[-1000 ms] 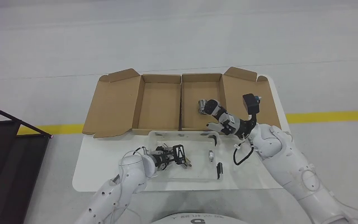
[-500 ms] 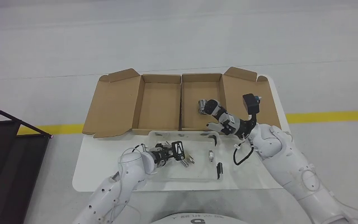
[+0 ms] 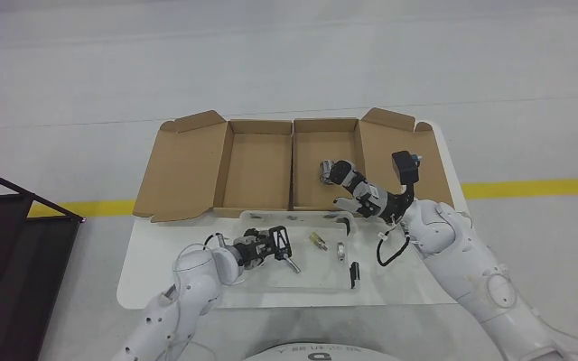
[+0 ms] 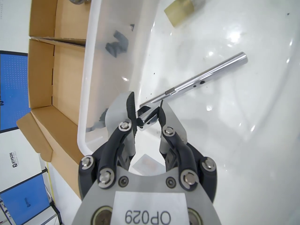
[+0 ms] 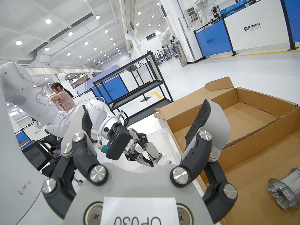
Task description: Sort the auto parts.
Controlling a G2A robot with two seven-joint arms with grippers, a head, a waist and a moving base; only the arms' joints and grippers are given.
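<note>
My left gripper (image 4: 146,115) is shut on one end of a chrome rod (image 4: 211,73), which slants across the floor of the white tray (image 4: 88,76). The top view places this gripper (image 3: 278,242) in the tray's (image 3: 271,217) left half. A brass and steel fitting (image 4: 185,5) lies loose farther along the tray floor (image 3: 316,239). My right gripper (image 3: 343,188) stands open over the right compartment of the cardboard box (image 3: 312,149), beside a silver toothed hub (image 3: 325,170). Its own view shows the open gripper (image 5: 145,106) empty and the hub (image 5: 283,193) on the box floor.
Two small parts (image 3: 341,250) (image 3: 354,273) lie in the tray's right half. A black part (image 4: 117,45) shows dimly through the tray wall. The box's left compartment (image 3: 257,171) holds nothing. Box flaps (image 3: 181,167) spread out to both sides of the white table (image 3: 144,262).
My left gripper has drawn back to the left with the rod in its grip. The brass fitting now lies uncovered in the tray. The right arm has kept still.
</note>
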